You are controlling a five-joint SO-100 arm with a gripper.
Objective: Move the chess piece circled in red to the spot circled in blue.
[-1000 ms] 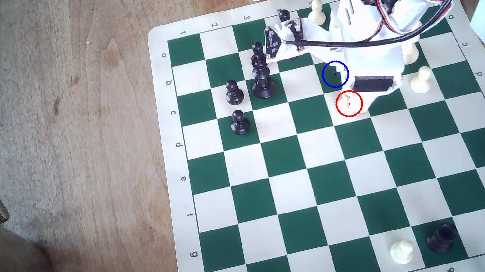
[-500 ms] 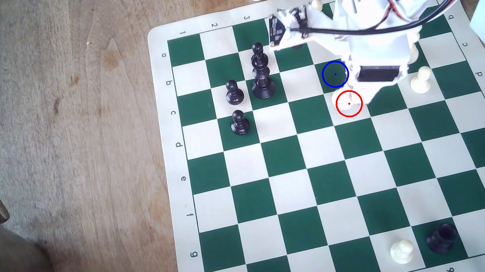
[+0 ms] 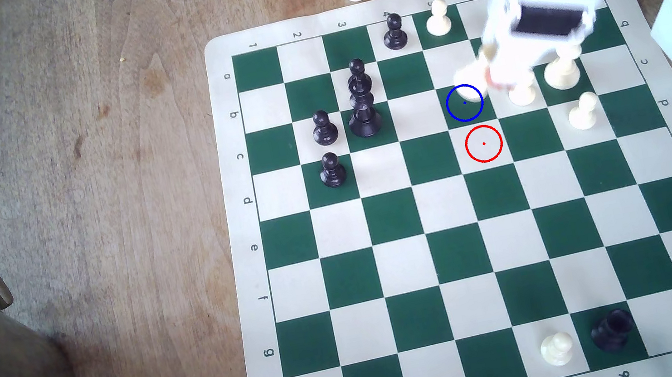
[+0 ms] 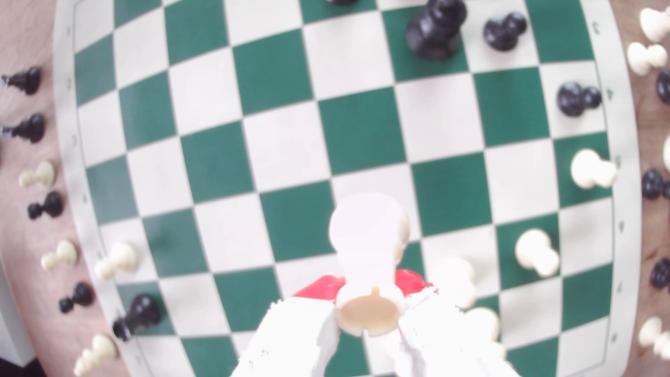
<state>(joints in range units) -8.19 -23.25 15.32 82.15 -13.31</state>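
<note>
Left of centre in the exterior view: black king (image 3: 361, 100) and black pawns (image 3: 324, 128) standing on the board (image 3: 404, 262). Right of those, upper middle: blue-ringed square (image 3: 461, 111), with the tilted white rook (image 3: 470, 81) lifted above its upper edge. Just right again: tool (image 3: 490, 73) clamped on the rook's top. In the wrist view: rook (image 4: 368, 253) gripped at its rimmed end, wide base pointing away from the tool (image 4: 368, 319).

Smooth cream plastic rook (image 4: 368, 250), matt white plastic gripper (image 4: 368, 319), flat matt green-and-cream board (image 3: 502, 245), grained wooden table (image 3: 83, 175)
</note>
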